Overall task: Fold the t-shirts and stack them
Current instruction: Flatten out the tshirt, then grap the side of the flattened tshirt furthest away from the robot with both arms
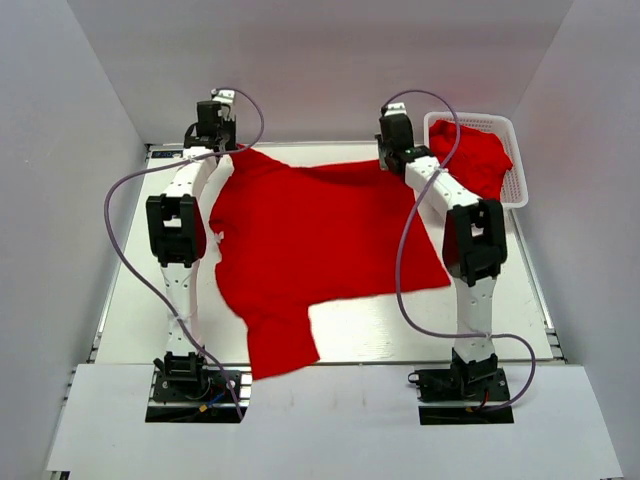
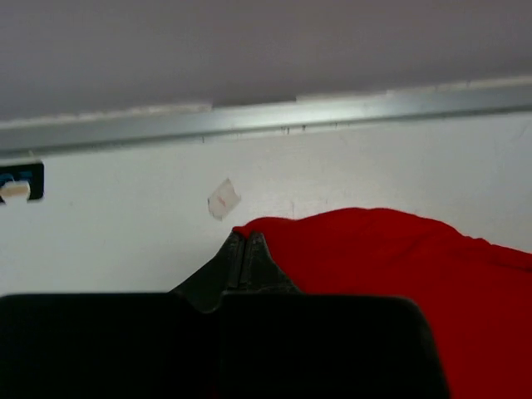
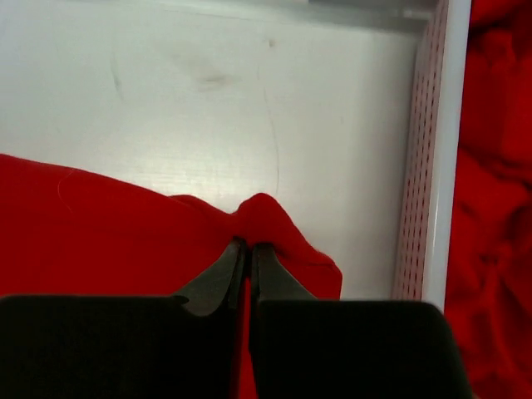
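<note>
My left jaws and right jaws are clamped on the far edge of one t-shirt (image 1: 320, 240), spread unfolded on the worktop (image 1: 400, 330) left of the basket (image 1: 519, 180). No stack exists; crumpled t-shirts (image 1: 478, 155) lie inside the basket.

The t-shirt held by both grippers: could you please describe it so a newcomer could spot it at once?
On the white table, a red t-shirt lies spread open. The left gripper and right gripper each pinch its far edge. Unlike the red cloth bunched in the basket at the far right, it lies nearly flat.
</note>
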